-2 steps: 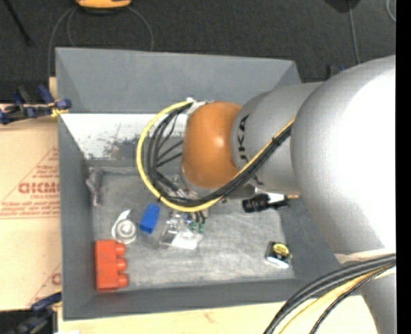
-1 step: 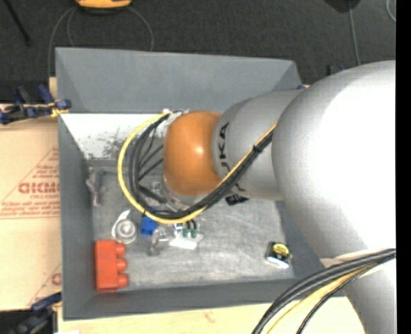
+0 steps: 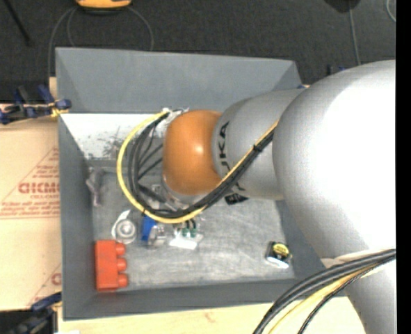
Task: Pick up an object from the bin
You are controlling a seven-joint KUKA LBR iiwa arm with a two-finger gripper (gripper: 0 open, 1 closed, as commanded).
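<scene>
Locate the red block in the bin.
Camera view, lower left: the red block lies by the bin's left wall, just below a small silver round piece.

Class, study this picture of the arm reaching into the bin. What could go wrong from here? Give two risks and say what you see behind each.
1. The blue piece, the white-and-green piece and the silver cap lie crowded just below the arm; it might grab two or knock one away.
2. The orange cover and cables hide the spot underneath, so a miss could go unnoticed.
</scene>
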